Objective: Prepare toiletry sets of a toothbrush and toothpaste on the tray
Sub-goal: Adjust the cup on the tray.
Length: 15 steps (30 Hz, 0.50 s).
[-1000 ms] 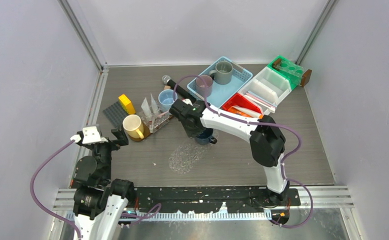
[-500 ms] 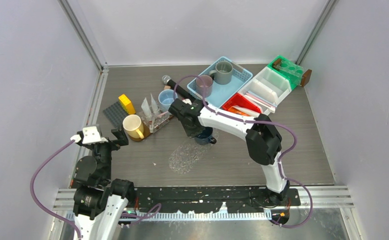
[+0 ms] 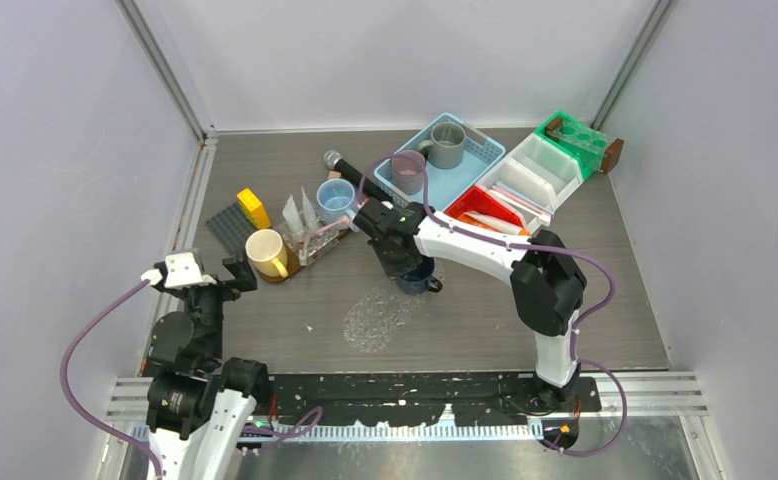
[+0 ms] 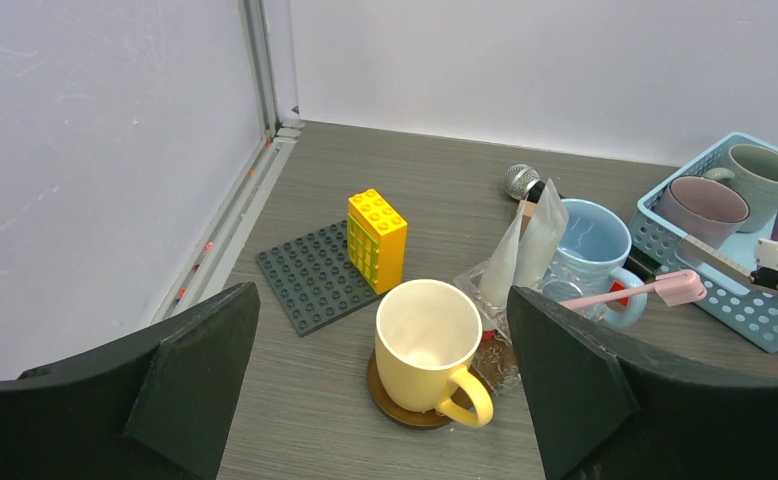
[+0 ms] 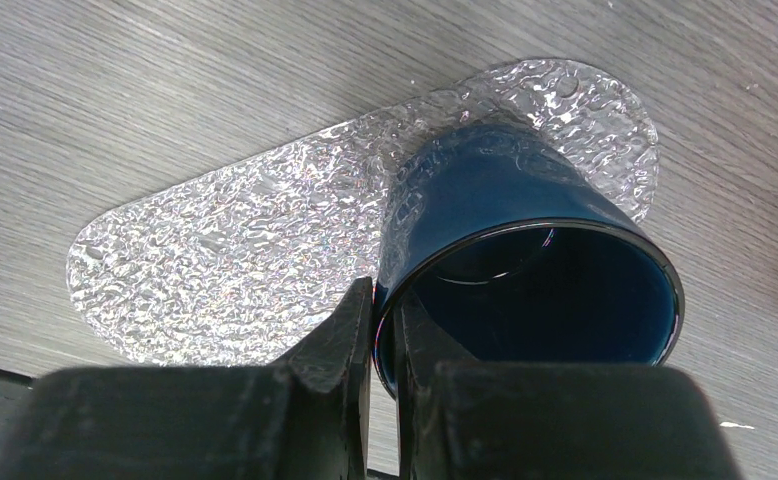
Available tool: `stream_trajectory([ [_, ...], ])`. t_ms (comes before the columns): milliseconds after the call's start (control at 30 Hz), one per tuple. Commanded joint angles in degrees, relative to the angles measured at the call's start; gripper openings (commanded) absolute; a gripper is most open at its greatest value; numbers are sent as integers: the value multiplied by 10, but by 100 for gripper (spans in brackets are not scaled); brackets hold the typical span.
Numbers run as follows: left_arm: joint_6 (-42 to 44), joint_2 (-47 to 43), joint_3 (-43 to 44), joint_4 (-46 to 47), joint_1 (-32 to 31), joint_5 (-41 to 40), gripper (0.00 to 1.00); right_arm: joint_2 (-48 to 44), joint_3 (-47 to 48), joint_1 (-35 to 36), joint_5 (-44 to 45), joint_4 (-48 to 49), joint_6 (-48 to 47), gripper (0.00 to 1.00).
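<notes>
Near the surface's middle, the right gripper [image 5: 382,306] is pinched shut on the rim of the dark blue cup [image 5: 505,200], which stands on the clear tray [image 5: 235,240]. Meanwhile the left gripper [image 4: 385,312] gapes empty. Further left, the pink toothbrush [image 4: 637,291] lies beside the light blue cup [image 4: 585,240]. That thin rim pinch could slip and topple the cup.

arms [image 3: 465,248]: white links, black joints | cables [image 3: 65,365]: purple | gripper fingers [image 4: 585,390]: black

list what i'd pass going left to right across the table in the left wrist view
dark grey studded baseplate → yellow mug → light blue mug → purple mug
</notes>
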Motion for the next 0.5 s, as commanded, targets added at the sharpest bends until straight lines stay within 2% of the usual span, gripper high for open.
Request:
stream_trajectory([
  [0, 1, 5, 0, 14, -3, -3, 98, 10, -54, -6, -18, -68, -24, 1],
  [233, 1, 7, 0, 13, -2, -3, 97, -16, -64, -17, -5, -75, -29, 1],
  [467, 1, 9, 1, 13, -2, -2, 97, -60, -32, -36, 20, -93, -38, 1],
])
